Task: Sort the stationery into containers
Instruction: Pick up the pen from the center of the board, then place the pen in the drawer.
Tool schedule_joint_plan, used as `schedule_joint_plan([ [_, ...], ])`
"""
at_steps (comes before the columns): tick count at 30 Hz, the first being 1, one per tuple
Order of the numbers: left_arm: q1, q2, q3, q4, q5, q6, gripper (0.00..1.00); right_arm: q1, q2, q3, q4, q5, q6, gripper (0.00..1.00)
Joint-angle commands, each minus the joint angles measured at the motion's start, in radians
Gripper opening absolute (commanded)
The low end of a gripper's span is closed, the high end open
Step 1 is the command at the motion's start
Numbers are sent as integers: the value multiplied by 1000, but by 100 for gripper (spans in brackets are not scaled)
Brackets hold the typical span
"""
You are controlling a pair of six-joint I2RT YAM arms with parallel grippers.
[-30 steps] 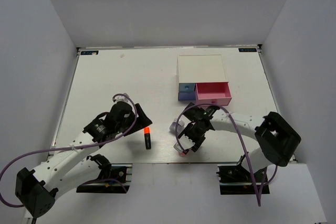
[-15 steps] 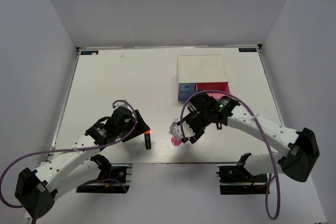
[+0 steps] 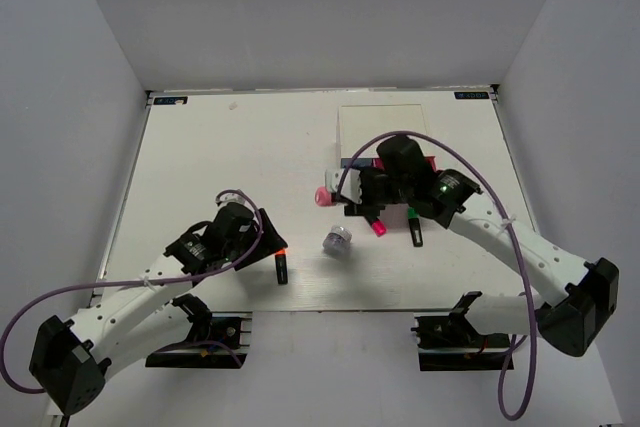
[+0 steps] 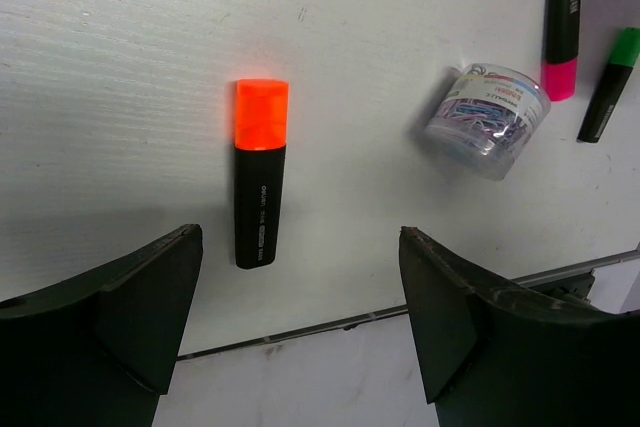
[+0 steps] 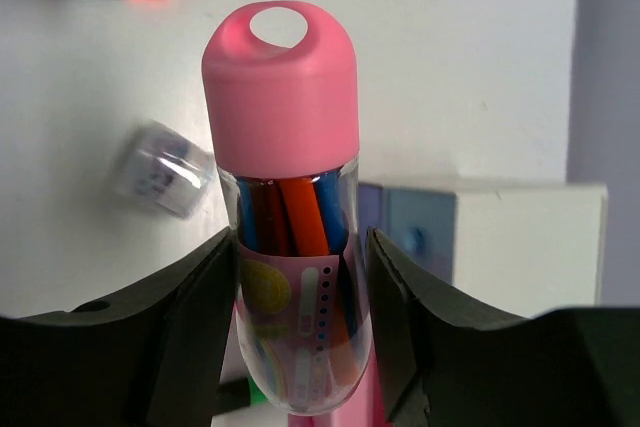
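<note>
The pink tube (image 5: 285, 197) is grasped in the right pincer (image 5: 297, 332), its cap just left of the cabinet (image 3: 385, 127). The orange marker (image 4: 261, 177) lies flat on the counter (image 3: 220, 147) beneath the released left pincer (image 4: 300, 317).

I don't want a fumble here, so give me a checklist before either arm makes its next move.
1. Right gripper holds pen tube: ok, fingers press both sides.
2. Left gripper open: ok.
3. Orange marker lined up under left gripper: ok, lies in the gap.
4. Clip tub clear of left gripper: ok, lies apart.
5. Cabinet front open to receive: cannot tell, right arm hides it.
</note>
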Motion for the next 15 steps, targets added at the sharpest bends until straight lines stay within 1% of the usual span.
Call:
schedule_joint_plan([
  [1, -5, -26, -3, 5, -2, 2, 89, -66, 13, 93, 70, 89, 80, 7],
  [2, -5, -26, -3, 5, -2, 2, 89, -102, 22, 104, 55, 90, 85, 7],
  [6, -5, -35, -3, 5, -2, 2, 89, -159, 42, 159, 10, 109, 59, 7],
  [10, -5, -53, -13, 5, -2, 2, 89, -225, 50, 168, -5, 123, -11, 9],
  [14, -5, -76, -22, -4, -2, 2, 89, -283, 51, 159, -59, 97, -93, 10],
  [15, -5, -85, -22, -4, -2, 2, 89, -302, 39, 143, -71, 89, -140, 12],
])
